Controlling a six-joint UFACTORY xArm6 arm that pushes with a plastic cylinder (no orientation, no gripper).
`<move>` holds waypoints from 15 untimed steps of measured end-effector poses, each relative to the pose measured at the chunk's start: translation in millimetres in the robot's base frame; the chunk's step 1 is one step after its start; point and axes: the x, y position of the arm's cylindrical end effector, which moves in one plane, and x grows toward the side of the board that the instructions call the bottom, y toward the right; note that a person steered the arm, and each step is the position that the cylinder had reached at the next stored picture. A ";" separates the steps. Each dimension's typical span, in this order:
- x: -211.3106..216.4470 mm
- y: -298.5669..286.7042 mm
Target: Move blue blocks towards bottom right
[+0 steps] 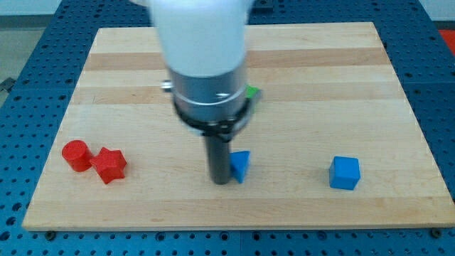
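A small blue block (pixel 240 165) lies on the wooden board (pixel 320 85) below the middle. My tip (pixel 220 181) stands right against its left side, touching or nearly touching it. A blue cube (pixel 345 173) lies further to the view's right, near the board's bottom edge, apart from my tip. The arm's white and grey body (pixel 206 64) covers the board's upper middle.
A red cylinder (pixel 75 156) and a red star-like block (pixel 109 165) sit side by side at the view's bottom left. A green block (pixel 252 92) peeks out from behind the arm's body, mostly hidden.
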 end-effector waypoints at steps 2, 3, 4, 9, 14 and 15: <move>-0.6 43.3; -2.5 -9.0; -31.2 -10.1; -35.3 84.0; 32.6 122.5; 32.6 144.0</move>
